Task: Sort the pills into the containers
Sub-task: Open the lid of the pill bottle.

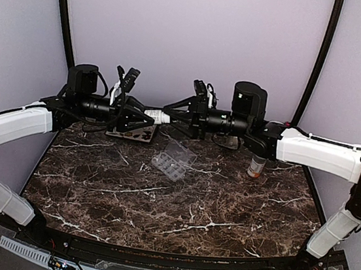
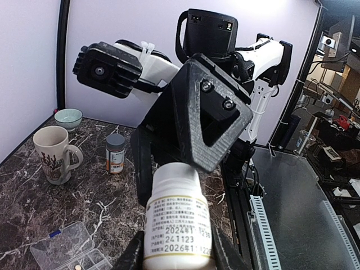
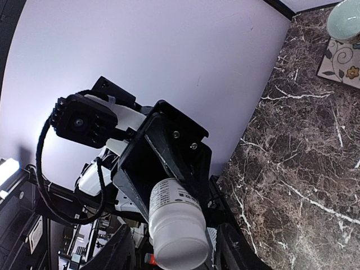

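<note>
A small white bottle (image 1: 158,116) hangs level above the back of the table, between my two arms. My left gripper (image 2: 177,254) is shut on the bottle's labelled body (image 2: 179,222). My right gripper (image 3: 177,248) straddles the white cap (image 3: 180,244) from the other side. It is open, with a gap between each of its fingers (image 3: 121,252) and the cap. The clear pill organizer (image 1: 174,159) lies on the table below, its lid open. In the left wrist view the organizer (image 2: 66,247) shows a small yellow pill (image 2: 77,267) in one cell. No other pills are visible.
An orange grey-capped pill bottle (image 1: 256,165) stands at the back right of the marble table (image 1: 159,205). In the left wrist view a patterned mug (image 2: 53,153) and a pale green bowl (image 2: 68,117) stand near the orange bottle (image 2: 115,153). A patterned mat (image 1: 131,133) lies under the left gripper.
</note>
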`<state>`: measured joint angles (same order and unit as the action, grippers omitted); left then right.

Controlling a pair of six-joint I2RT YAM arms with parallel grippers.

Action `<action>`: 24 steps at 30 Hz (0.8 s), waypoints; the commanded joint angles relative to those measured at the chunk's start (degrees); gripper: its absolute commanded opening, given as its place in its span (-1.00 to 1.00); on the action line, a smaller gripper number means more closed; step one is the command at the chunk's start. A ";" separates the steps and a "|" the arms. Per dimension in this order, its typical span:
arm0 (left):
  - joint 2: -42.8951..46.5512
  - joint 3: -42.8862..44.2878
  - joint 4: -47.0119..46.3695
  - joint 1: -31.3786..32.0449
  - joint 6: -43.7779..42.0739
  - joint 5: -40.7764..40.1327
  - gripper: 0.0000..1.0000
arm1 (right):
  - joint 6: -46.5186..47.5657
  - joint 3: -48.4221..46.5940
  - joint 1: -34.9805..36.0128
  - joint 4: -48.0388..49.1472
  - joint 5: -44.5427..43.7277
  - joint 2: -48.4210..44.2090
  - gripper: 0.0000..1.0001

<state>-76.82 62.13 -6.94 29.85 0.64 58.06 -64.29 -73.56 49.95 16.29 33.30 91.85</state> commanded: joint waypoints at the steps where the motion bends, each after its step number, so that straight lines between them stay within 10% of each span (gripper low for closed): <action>1: 0.27 1.66 0.00 0.01 -0.64 1.19 -1.00 | 0.47 -1.67 0.67 1.37 1.10 0.87 -0.02; 8: 0.40 1.59 0.30 0.06 -0.80 1.14 -1.00 | 1.39 -1.94 0.76 0.77 1.06 0.80 -0.28; 15: 0.35 1.85 -0.22 -0.04 0.34 1.63 -1.00 | 5.00 -2.50 0.78 -1.15 1.77 0.74 -0.94; 24: -1.22 4.81 -0.32 -0.01 5.89 6.74 -1.00 | 19.29 -2.06 0.79 -5.34 2.38 -0.09 -1.00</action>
<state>-77.76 63.86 -5.67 29.67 2.55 60.40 -53.89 -75.44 50.19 13.21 34.74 92.44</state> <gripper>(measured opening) 0.336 0.257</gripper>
